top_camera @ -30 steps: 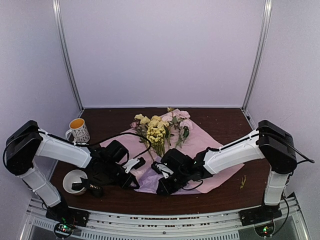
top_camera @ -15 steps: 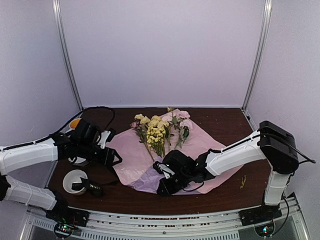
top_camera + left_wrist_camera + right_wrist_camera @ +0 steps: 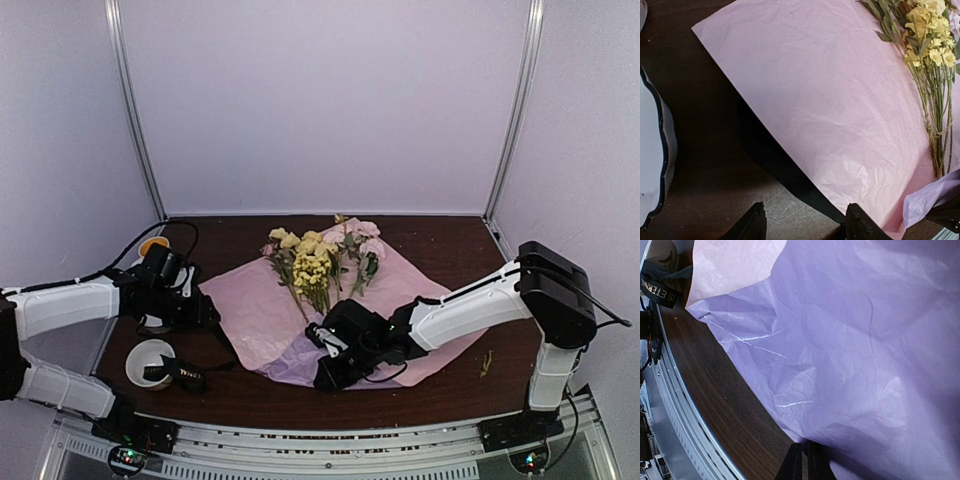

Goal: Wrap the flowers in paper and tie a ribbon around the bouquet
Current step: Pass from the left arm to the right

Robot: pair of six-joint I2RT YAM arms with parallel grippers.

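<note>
The right end effector [image 3: 801, 452] is clenched, and the near edge of the paper [image 3: 855, 350] seems to be pinched between its tips. The sheet rises from there as a lilac fold, while the rest lies flat and pink on the desk [image 3: 450, 245]. This grip is the first weak place, I think. The sheet is thin and crinkled, so a strong pull may tear it at the tips, and a soft pull may let it slip out.

Just behind the fold lie the flowers [image 3: 312, 262], in the middle of the sheet, with the heads toward the far side and the stem ends close to the right end effector. They are loose. If the fold is carried over them too fast, the stems may roll or spread. The whole sheet may also slide with them, because nothing presses the other side down.

The left end effector [image 3: 807, 222] is released and holds nothing. It hangs over the bare desk just beside the left edge of the paper, so it gives the sheet no help. If it goes down for that edge, its tips may scrape the desk or crumple the corner.

Around it there is little room: a white bowl [image 3: 148, 362] is near in front, and a mug [image 3: 150, 245], mostly hidden by the arm, is behind. A wide move may knock one of them. The ribbon [image 3: 186, 376] lies over the rim of the bowl, and pulling it may drag the bowl along.
</note>
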